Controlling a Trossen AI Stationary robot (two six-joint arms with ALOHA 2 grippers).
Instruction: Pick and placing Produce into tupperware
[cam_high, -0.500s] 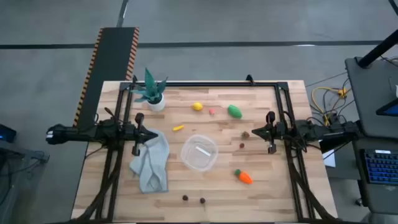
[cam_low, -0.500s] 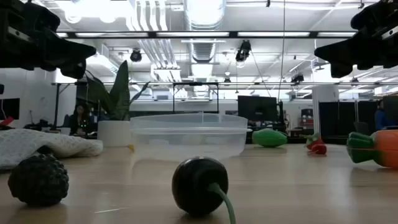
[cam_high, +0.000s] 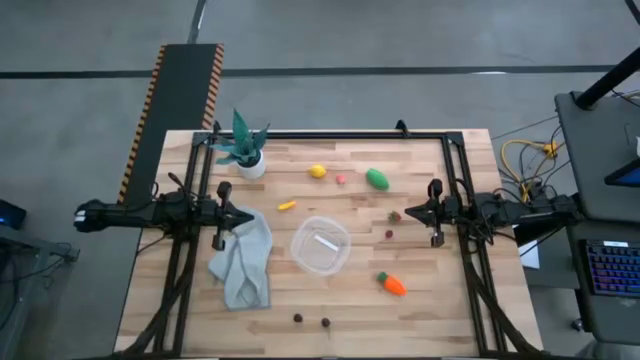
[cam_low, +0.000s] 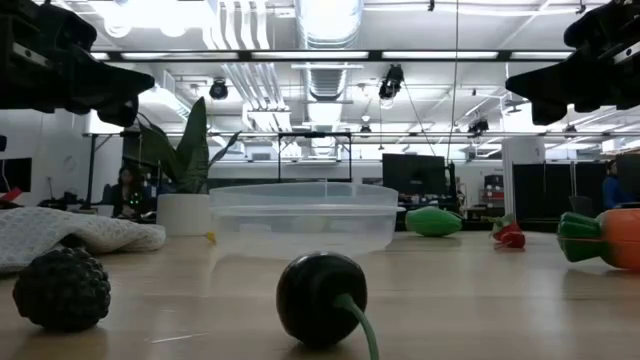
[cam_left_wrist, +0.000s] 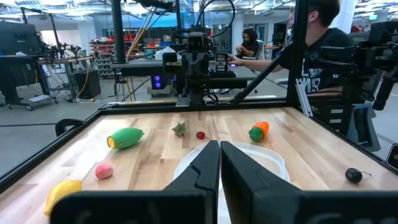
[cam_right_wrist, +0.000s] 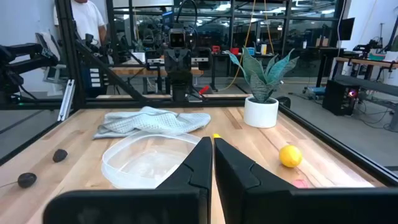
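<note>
The wooden bench (cam_high: 420, 310) fills the middle of the high view, with a dark arm reaching in from each side. The grey-green cloth (cam_high: 243, 262) lies crumpled under the left arm's tip. Just beside it, near the bench's centre, sits the tupperware (cam_high: 320, 246), clear, squarish and holding no produce; in the low view its far rim is hard to separate from the room behind. The teal potted plant (cam_high: 243, 146) stands at the far left corner.

The left pincer (cam_high: 219, 213) hangs above the cloth's edge, its fingers pressed together on nothing, as its wrist view shows. The right pincer (cam_high: 434, 212) hangs at the right rail, likewise closed and empty.

The produce lies scattered outside the container. The orange carrot (cam_high: 391, 283) rests near its right front; the low view cuts it off at the picture's edge. The green oval (cam_high: 377, 179) and the lemon (cam_high: 317, 171) lie along the far side. Two dark pieces (cam_high: 311, 320) sit at the near edge, too small from above to name.
</note>
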